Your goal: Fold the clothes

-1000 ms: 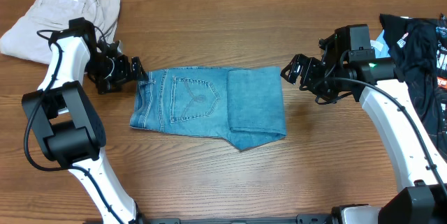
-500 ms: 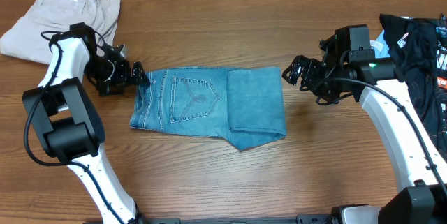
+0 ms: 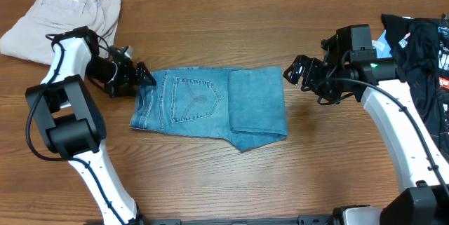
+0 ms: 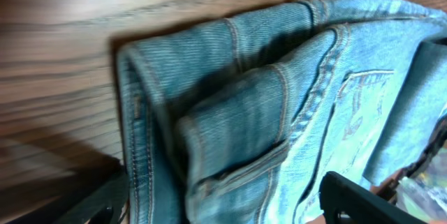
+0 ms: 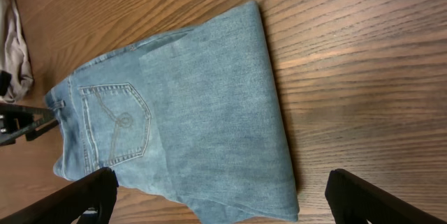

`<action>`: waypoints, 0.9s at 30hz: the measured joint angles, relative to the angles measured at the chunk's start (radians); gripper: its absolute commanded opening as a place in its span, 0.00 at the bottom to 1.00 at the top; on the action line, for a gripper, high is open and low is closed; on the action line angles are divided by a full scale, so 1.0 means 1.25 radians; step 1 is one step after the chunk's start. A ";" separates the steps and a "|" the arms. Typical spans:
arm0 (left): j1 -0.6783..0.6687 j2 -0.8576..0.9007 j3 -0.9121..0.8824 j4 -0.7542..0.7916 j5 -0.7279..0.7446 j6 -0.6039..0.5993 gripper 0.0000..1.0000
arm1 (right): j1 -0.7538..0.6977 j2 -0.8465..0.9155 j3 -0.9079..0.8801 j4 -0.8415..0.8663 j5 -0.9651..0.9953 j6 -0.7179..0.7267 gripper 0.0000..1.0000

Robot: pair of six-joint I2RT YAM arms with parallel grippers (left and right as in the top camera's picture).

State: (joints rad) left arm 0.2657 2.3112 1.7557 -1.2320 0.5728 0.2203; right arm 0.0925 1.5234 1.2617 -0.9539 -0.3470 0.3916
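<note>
**Folded jeans flanked by two released claws**

The light blue denim jeans (image 3: 210,106) were seen lying folded into a compact block at the middle of the wooden surface (image 3: 231,22). One stitched back pocket (image 3: 195,97) was turned upward, and the right half was covered by a folded-over leg panel. The left claw (image 3: 142,78) was positioned at the waistband on the jeans' left edge. Its fingers were spread wide with the denim band between them, not clenched on it; contact could not be told. The right claw (image 3: 293,73) was held released just beside the jeans' far right corner, apart from the cloth. Beige khaki trousers (image 3: 63,22) were piled at the far left, and a black printed garment (image 3: 421,50) at the far right.
</note>
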 measured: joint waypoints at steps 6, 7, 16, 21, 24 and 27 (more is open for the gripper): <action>-0.016 0.036 0.010 -0.009 0.038 -0.006 0.36 | 0.000 0.000 0.000 -0.003 0.000 0.000 1.00; -0.018 0.041 0.010 -0.008 0.046 -0.002 0.27 | 0.000 0.000 0.000 -0.004 0.000 0.000 1.00; -0.021 0.063 0.004 0.000 0.078 -0.009 0.04 | 0.000 0.000 0.000 -0.006 0.000 0.000 1.00; -0.023 0.065 0.015 -0.007 0.058 -0.059 0.04 | 0.000 0.000 0.000 -0.016 0.000 0.000 1.00; -0.029 0.070 0.042 -0.031 0.019 -0.107 0.04 | 0.000 0.000 0.000 -0.023 0.000 0.000 1.00; -0.028 0.082 0.079 -0.063 -0.019 -0.142 0.04 | 0.000 0.000 0.000 -0.025 0.001 -0.001 1.00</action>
State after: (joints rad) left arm 0.2310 2.4138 1.8545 -1.3109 0.5491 0.0433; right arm 0.0921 1.5234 1.2617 -0.9852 -0.3462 0.3908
